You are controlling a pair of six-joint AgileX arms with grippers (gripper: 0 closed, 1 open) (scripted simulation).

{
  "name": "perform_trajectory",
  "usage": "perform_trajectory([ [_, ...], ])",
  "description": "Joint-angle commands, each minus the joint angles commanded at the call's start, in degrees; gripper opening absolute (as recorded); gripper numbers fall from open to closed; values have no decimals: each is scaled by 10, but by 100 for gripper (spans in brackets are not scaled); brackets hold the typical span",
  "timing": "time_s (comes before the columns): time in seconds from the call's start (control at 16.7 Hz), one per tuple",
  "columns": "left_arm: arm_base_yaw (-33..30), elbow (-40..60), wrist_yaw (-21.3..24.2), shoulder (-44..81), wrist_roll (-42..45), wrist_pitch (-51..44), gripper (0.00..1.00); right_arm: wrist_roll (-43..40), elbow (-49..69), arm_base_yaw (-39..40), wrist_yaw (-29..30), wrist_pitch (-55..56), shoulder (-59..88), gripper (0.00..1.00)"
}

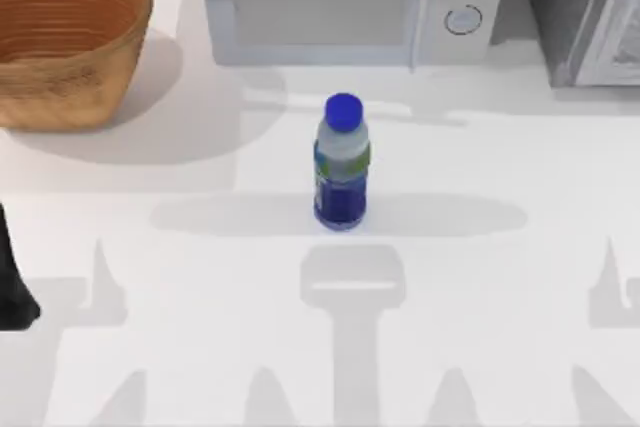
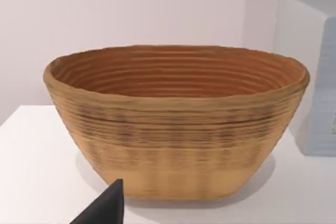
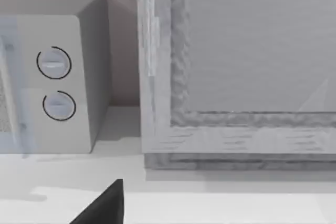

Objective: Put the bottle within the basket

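The bottle (image 1: 341, 162) stands upright in the middle of the table, with a blue cap, a green-and-blue label and a dark blue lower part. The tan wicker basket (image 1: 70, 42) sits at the back left corner, well apart from the bottle. In the left wrist view the basket (image 2: 176, 124) is close in front, its ribbed inside bare, and a dark part of my left gripper (image 2: 105, 208) shows below it. My left arm (image 1: 12, 277) is at the table's left edge. A dark part of my right gripper (image 3: 102, 205) shows in the right wrist view.
A white microwave (image 1: 340, 7) stands along the back, just behind the bottle. A grey cabinet (image 1: 585, 12) stands at the back right; the right wrist view faces this cabinet (image 3: 247, 66) and the microwave's dials (image 3: 55, 64).
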Motion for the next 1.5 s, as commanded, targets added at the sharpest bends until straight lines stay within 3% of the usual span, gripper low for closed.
perform_trajectory([
  [0.3,-4,0,1,32,3,15,100,0,0,0,0,0,0,100],
  [0.54,-28,21,14,145,8,90,100,0,0,0,0,0,0,100],
  [1.5,-215,197,126,878,14,637,100,0,0,0,0,0,0,100],
])
